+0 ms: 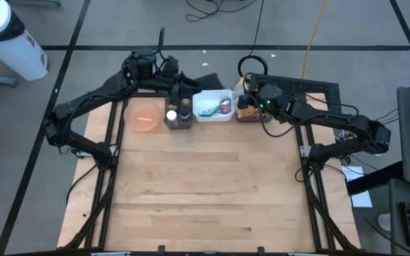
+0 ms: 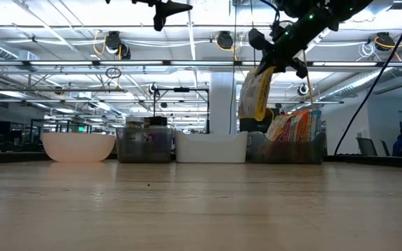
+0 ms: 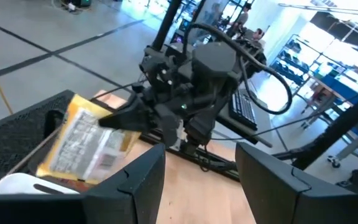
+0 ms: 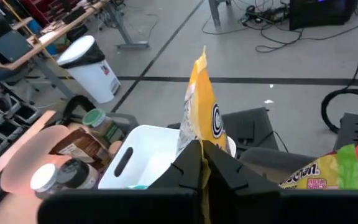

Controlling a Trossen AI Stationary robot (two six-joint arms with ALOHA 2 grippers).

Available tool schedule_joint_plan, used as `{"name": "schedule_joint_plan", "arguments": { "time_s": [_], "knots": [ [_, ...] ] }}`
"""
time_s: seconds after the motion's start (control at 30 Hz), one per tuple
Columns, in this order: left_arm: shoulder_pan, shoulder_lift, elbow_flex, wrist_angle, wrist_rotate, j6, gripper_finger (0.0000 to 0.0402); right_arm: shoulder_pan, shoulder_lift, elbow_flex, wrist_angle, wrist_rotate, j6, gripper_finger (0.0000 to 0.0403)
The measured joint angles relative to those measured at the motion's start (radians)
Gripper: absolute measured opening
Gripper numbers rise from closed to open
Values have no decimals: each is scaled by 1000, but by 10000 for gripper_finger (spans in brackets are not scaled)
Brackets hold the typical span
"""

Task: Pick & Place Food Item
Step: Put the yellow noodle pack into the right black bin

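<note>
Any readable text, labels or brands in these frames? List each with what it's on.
None fully legible.
"...son" fragment: packet in the right bin, rest hidden.
Yellow bag in the right gripper: round logo, print blurred.
Brown jar label: too blurred.

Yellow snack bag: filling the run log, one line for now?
right gripper: shut on yellow plastic snack bag | bag: lifted above clear bin | left gripper: open, empty
</note>
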Motion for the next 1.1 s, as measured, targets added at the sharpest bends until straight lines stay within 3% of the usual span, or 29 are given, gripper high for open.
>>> {"name": "schedule_joint_plan", "arguments": {
  "time_s": [0.7,0.87,1.1],
  "knots": [
    [-2,2,0,-3,23,2,202,8,5,-1,-63,146,46,0],
    [-2,2,0,-3,23,2,202,24,5,-53,-55,184,105,0],
    [-2,2,0,-3,23,-1,202,23,5,-123,62,182,130,0]
  ]
}}
